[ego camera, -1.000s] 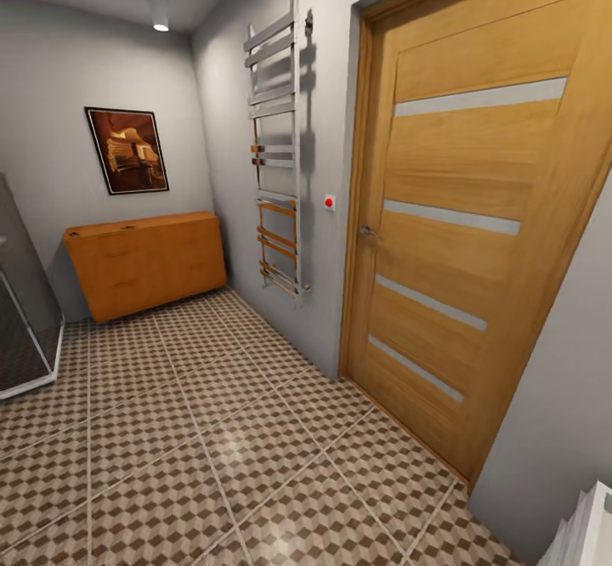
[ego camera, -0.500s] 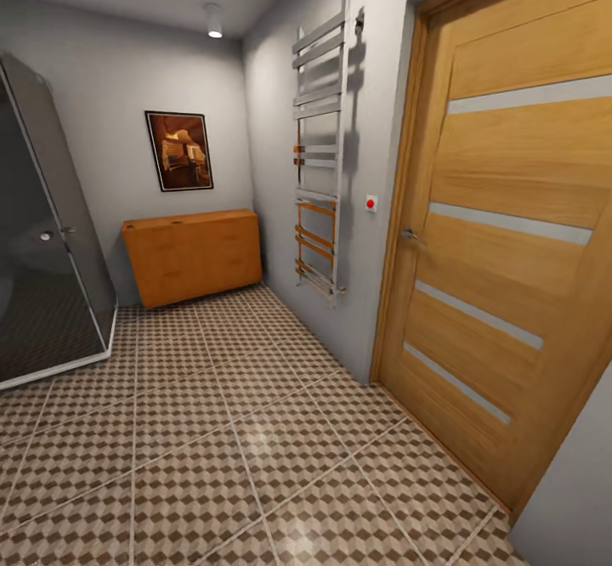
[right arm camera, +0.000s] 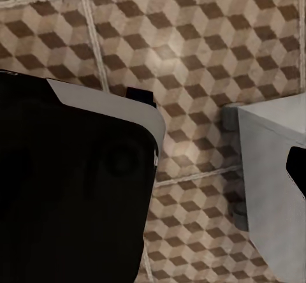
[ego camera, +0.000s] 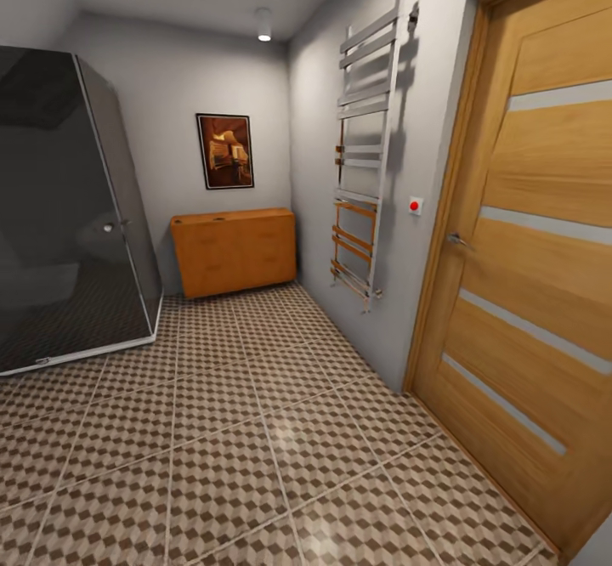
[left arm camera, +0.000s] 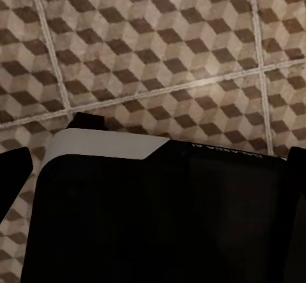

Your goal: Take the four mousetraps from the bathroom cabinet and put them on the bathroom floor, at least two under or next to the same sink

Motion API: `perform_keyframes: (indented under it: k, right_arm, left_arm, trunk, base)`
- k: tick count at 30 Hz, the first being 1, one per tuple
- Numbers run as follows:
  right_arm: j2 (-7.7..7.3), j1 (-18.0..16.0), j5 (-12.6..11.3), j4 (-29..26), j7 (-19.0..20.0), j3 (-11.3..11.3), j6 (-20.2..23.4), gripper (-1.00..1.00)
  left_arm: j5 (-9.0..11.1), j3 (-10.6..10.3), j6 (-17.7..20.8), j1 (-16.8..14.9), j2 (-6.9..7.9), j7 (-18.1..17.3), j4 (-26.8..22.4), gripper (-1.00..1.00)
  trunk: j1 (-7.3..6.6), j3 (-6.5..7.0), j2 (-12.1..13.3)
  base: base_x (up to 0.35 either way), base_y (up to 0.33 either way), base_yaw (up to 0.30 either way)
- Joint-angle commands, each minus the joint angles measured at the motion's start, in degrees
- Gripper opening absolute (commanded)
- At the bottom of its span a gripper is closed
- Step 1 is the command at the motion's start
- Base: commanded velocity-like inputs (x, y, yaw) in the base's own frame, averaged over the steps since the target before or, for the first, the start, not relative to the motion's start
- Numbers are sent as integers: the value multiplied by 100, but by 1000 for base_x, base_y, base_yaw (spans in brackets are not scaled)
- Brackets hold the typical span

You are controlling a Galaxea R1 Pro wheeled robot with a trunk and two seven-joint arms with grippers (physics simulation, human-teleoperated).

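The robot stands in the bathroom, facing the orange-brown cabinet (ego camera: 234, 251) set against the far wall, under a dark-framed picture (ego camera: 226, 150). The cabinet's drawer fronts look closed, though at this range that is a judgement rather than a certainty. Something small seems to break the line of its top near the left end; it is too small to identify. No mousetrap can be made out anywhere on the cube-patterned bathroom floor (ego camera: 255, 430).

A grey glass shower enclosure (ego camera: 68, 209) stands to the left of the cabinet, a chrome towel rail (ego camera: 365, 158) hangs on the right wall, and a wooden door (ego camera: 535, 277) lies nearer on the same side.

Both wrist cameras look down at the floor tiles past dark robot bodywork. The right wrist view also takes in a pale grey block (right arm camera: 271, 174) standing on the tiles; what it is cannot be determined. The left gripper is open, its dark fingertips wide apart at the side edges of its view; of the right gripper, one fingertip is distinguishable, at the right edge.

Assessment: the task appears to be at its opening stage. The cabinet is well apart from the robot and not yet reached, nothing is retrieved, and all four placements remain outstanding.
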Motion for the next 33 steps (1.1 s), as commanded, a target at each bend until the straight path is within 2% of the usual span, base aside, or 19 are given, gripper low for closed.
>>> perform_keyframes:
  k: [1, 33]
  right_arm:
    - [1, -7, 33, 18, -28, 43, -27, 100]
    - [-2, -7, 33, 18, -24, 43, -31, 100]
  left_arm:
    - [40, -37, -19, -5, -3, 18, 6, 100]
    - [40, -37, -19, -5, -4, 18, 6, 100]
  trunk:
    - [0, -7, -5]
    - [0, -7, -5]
  base:
    - [0, 0, 292]
    - [0, 0, 292]
